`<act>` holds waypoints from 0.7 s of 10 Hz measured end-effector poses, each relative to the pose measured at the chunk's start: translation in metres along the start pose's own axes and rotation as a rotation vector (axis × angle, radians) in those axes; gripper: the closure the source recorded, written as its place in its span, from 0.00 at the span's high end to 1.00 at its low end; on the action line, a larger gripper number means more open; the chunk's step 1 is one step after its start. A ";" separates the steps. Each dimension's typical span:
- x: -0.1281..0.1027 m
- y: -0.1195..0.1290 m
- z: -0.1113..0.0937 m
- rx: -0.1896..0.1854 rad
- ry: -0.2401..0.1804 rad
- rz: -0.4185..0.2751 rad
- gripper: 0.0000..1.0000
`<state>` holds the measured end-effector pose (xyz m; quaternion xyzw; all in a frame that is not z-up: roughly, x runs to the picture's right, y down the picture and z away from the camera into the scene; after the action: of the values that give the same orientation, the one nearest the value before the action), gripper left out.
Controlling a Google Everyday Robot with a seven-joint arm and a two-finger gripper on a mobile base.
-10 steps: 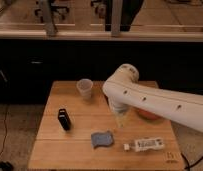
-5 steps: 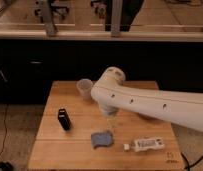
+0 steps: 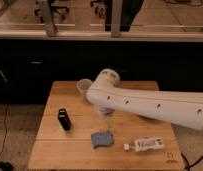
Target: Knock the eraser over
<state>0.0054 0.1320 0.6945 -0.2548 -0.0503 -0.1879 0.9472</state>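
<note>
Nearest to me, along the front of the wooden table (image 3: 55, 152), I see a white tube (image 3: 145, 145) lying flat on the right and a crumpled blue cloth (image 3: 102, 139) just left of it, the two close but apart. Right above the cloth hangs the gripper (image 3: 107, 114), pointing down under the bulky white arm (image 3: 150, 104) that reaches in from the right. I cannot tell whether the gripper is released or clenched, and I see nothing in it; it appears to sit above the cloth, though I cannot tell how far above or if they touch.

The eraser (image 3: 64, 119), a small black block, stands upright on the left part of the table, well apart from the gripper and left of the cloth. Farther back, a pale cup (image 3: 83, 87) stands near the table's far edge, partly hidden by the arm. Behind the table I see a dark cabinet front (image 3: 45, 62) under a light ledge (image 3: 95, 34), and past that a bright floor with chair bases (image 3: 55, 7).
</note>
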 end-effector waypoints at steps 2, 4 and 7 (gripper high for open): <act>-0.007 -0.003 0.002 0.004 -0.005 -0.012 0.80; -0.012 -0.003 0.004 0.009 -0.010 -0.038 0.80; -0.029 -0.006 0.009 0.013 -0.018 -0.066 0.80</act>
<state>-0.0236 0.1410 0.7002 -0.2485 -0.0683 -0.2162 0.9417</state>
